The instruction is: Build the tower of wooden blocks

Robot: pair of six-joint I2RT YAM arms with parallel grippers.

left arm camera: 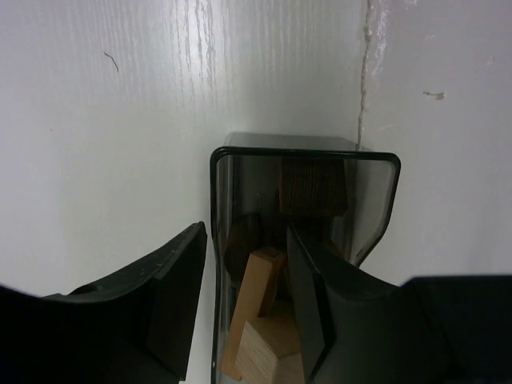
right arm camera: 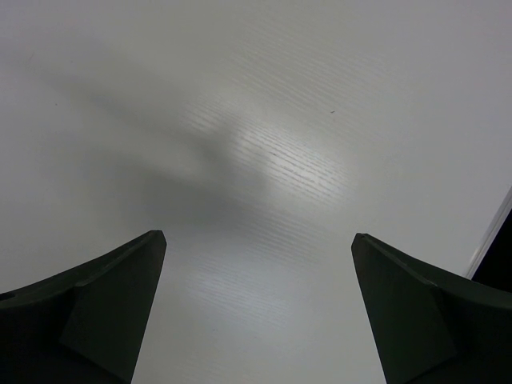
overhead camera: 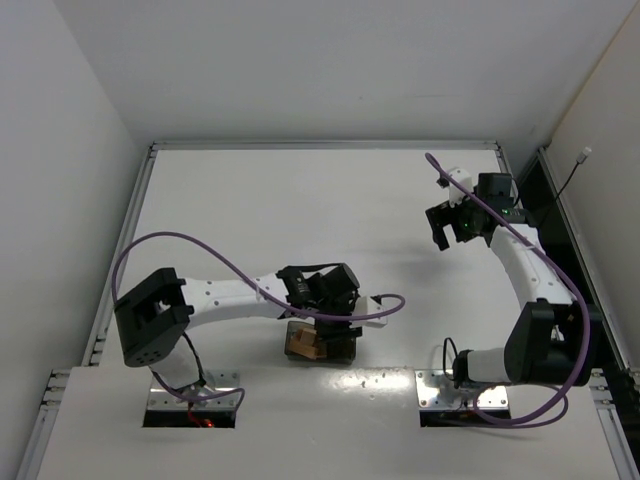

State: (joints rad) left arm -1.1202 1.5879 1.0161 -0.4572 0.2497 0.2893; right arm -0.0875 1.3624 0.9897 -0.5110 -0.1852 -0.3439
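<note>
No wood block tower stands anywhere in view. Loose wooden blocks lie in a translucent grey bin (overhead camera: 345,350) near the table's front edge. In the left wrist view the bin (left arm camera: 304,152) holds a light tan bar (left arm camera: 258,284), a tan cube (left arm camera: 268,352) and a dark brown block (left arm camera: 312,188). My left gripper (overhead camera: 325,318) hangs over the bin, open (left arm camera: 245,230). It straddles the bin's back wall, with one finger inside and one outside, and grips nothing. My right gripper (overhead camera: 440,232) is open and empty (right arm camera: 258,238) above bare table at the right.
White walls close the table at the left, back and right. A purple cable (overhead camera: 200,245) loops over the left arm. A dark gap (overhead camera: 545,200) runs along the table's right edge.
</note>
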